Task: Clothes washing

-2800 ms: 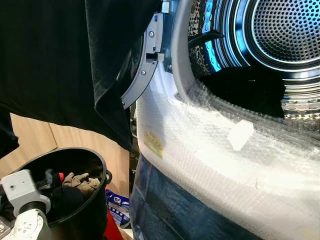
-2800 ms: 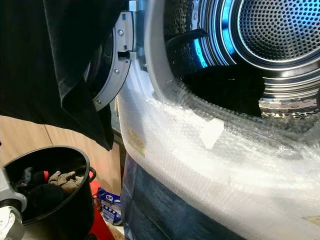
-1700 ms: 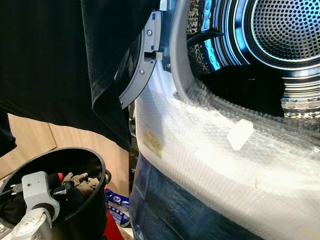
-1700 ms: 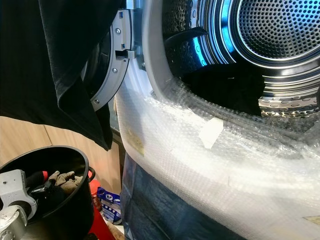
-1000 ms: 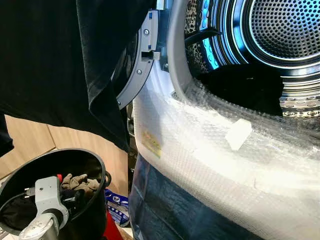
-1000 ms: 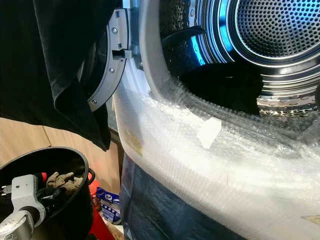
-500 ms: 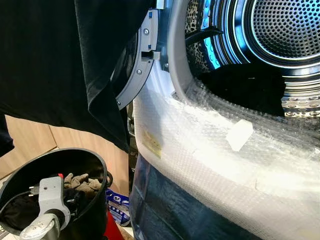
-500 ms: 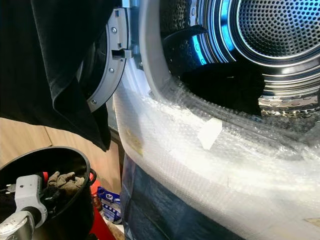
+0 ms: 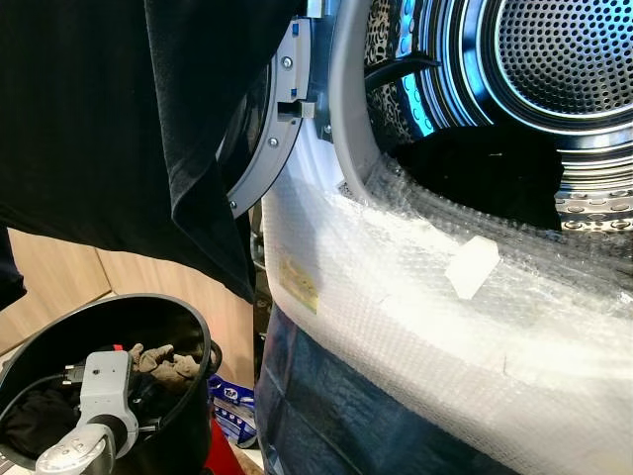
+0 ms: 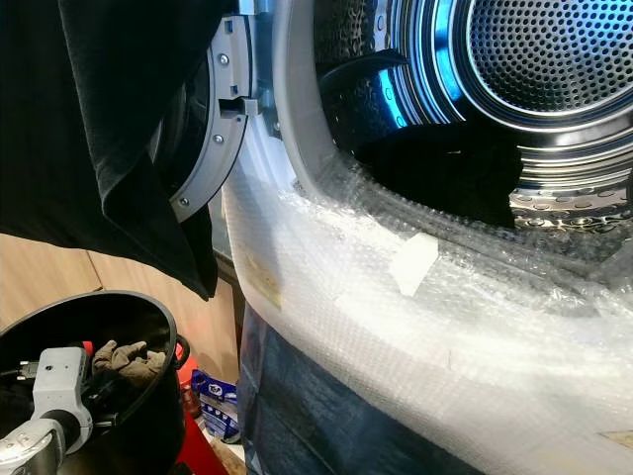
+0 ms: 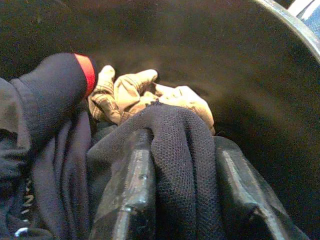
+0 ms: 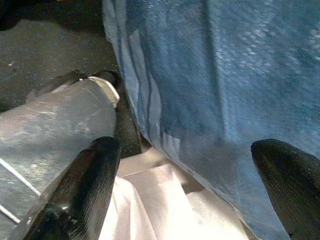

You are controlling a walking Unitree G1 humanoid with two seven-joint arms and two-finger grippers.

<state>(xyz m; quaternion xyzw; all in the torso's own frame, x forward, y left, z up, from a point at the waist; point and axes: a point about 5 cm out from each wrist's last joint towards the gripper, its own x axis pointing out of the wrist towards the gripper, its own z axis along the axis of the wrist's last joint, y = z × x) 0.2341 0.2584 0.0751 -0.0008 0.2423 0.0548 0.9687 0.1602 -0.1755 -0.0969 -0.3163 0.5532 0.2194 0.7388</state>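
A black bucket (image 9: 59,322) at the lower left holds clothes: a tan cloth (image 11: 145,92), a dark sleeve with a red cuff (image 11: 55,95) and a dark knit garment (image 11: 180,145). My left gripper (image 11: 182,192) is down inside the bucket, its two fingers closed around a fold of the dark knit garment. The washing machine's drum (image 9: 564,59) stands open at the upper right with dark clothes (image 9: 475,168) lying in it. My right gripper (image 12: 190,165) hangs open, low beside a blue cover (image 12: 225,75).
Bubble wrap (image 9: 415,287) pads the machine's lower rim, with the blue cover (image 9: 336,406) below it. A large black garment (image 9: 109,129) hangs over the open door ring (image 9: 272,139) at the upper left. A blue-and-white packet (image 9: 232,406) lies on the floor by the bucket.
My left wrist has sunk deeper into the bucket and moved rightward toward the tan cloth. The view has shifted slightly; the machine has not moved.
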